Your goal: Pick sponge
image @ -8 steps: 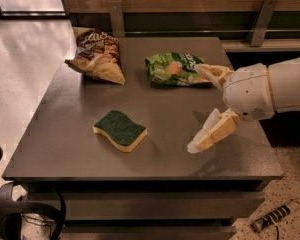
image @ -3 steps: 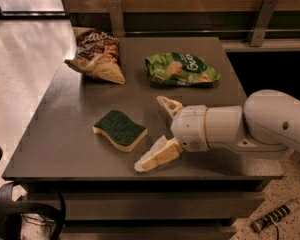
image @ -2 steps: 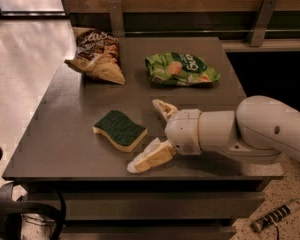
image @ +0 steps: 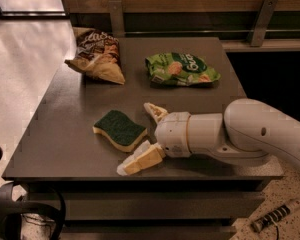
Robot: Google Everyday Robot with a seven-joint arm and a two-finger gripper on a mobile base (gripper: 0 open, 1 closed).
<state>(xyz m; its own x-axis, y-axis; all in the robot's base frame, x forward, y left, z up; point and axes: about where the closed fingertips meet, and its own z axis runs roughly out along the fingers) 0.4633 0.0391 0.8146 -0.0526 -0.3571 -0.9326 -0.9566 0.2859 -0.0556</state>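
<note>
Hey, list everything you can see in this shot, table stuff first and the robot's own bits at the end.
sponge: one, dark green top over pale yellow foam, front middle of the table.
brown snack bag: one, brown and tan, back left of the table.
green snack bag: one, light green, back of the table, right of the brown one.
table: one, dark grey, centre of view.
black cable: one loop, floor at lower left.
striped object: one, dark and pale, floor at lower right; kind unclear.
arm: one, white, reaching in from the right.
gripper: one, pale yellow padded fingers, open at the sponge's right end.
</note>
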